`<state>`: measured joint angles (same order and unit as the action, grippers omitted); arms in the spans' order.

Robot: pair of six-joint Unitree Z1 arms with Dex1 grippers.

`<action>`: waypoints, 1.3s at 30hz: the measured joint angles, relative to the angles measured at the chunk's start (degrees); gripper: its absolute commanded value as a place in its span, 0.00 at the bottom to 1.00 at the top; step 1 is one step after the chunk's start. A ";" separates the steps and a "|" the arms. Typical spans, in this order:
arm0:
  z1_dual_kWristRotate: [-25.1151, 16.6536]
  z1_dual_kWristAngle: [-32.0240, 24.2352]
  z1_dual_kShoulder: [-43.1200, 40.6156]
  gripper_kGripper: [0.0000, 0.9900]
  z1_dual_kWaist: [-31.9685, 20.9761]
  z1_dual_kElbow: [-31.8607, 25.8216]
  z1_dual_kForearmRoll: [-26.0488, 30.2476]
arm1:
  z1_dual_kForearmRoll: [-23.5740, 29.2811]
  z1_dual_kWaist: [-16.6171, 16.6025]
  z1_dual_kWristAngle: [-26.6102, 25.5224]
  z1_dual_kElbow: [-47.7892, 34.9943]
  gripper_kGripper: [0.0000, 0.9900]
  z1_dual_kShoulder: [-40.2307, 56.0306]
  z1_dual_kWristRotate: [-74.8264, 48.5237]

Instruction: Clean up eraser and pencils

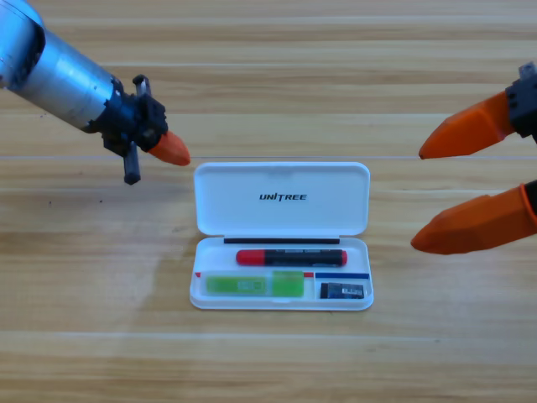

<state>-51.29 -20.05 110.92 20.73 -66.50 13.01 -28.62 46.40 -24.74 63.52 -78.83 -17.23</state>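
Starting from the left gripper (172, 149), we see it up and to the left of the white case (281, 180), clear of the lid corner, holding nothing; only one orange jaw shows, but it is closed. Off to the case's right, the right gripper (436, 197) hangs with its jaws wide apart and empty. Inside the case's tray lie the red-and-black pen (290, 257) along the back, the lime-green pen (254, 285) at front left and the eraser (343, 290) at front right. We judge that only closing the lid remains. A push on one lid corner could slide or twist the light case across the table (84, 319), or jolt the pens so one sits proud and blocks the lid.
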 measured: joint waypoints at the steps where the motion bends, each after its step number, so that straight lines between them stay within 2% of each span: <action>1: 0.00 0.00 0.29 0.00 0.07 0.00 -0.11 | 0.01 0.00 0.00 0.00 1.00 0.22 0.00; 6: 0.00 0.00 1.45 0.00 0.59 0.00 -0.71 | 0.01 -0.01 -0.47 0.19 1.00 3.77 -0.91; 12: 0.00 0.00 2.71 0.00 1.80 -0.11 -0.90 | -0.15 -0.01 -6.16 0.54 1.00 5.64 -3.31; 16: 0.01 -0.04 3.71 0.00 2.67 -0.29 -1.20 | -0.57 0.01 -7.46 0.54 1.00 5.80 -4.56; 28: 1.25 -0.10 3.95 0.00 5.23 -2.17 -2.30 | -0.64 0.03 -7.74 0.54 1.00 5.98 -4.68; 39: 2.08 -0.10 3.49 0.00 6.59 -4.14 2.23 | -0.95 0.03 -7.74 0.54 1.00 5.99 -4.68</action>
<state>-49.21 -20.15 114.42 27.32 -70.63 15.24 -29.58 46.43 -32.48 64.07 -72.84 -21.90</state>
